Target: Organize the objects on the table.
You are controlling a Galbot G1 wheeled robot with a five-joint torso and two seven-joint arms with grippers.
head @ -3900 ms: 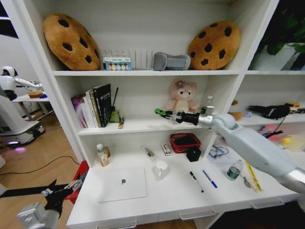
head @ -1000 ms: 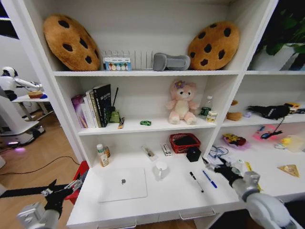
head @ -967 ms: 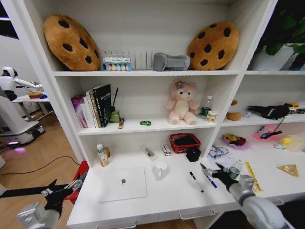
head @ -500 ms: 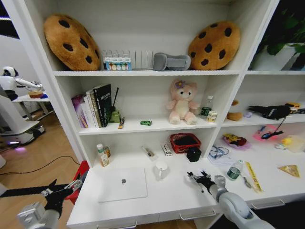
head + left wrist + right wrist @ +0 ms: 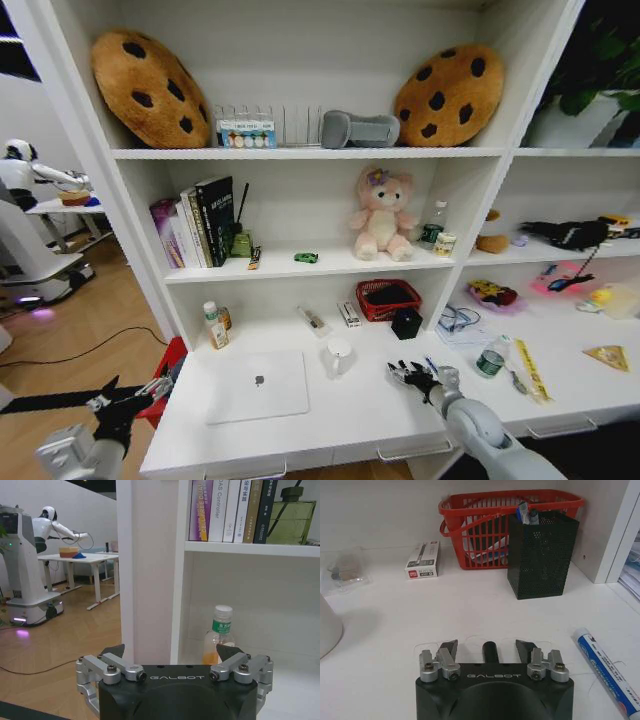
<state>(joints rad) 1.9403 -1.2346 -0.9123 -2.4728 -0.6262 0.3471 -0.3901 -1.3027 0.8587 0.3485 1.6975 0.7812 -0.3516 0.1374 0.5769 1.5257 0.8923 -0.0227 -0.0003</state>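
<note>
Slim black marker pen (image 5: 490, 652) flat on long white desk (image 5: 350, 410), between spread fingers of right gripper (image 5: 407, 374), unclamped; blue-capped pen (image 5: 606, 669) just beside; black mesh pen cup (image 5: 542, 555) ahead; left gripper (image 5: 128, 402) spread, off the desk's left end

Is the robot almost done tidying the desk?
Not yet. Done: the green toy car sits on a shelf, and some pens stand in the black mesh cup. In hand: the right claw is open around the black pen, not gripping it. Left: the blue pen and the laptop lie on the table. The left claw hangs open beside it.
</note>
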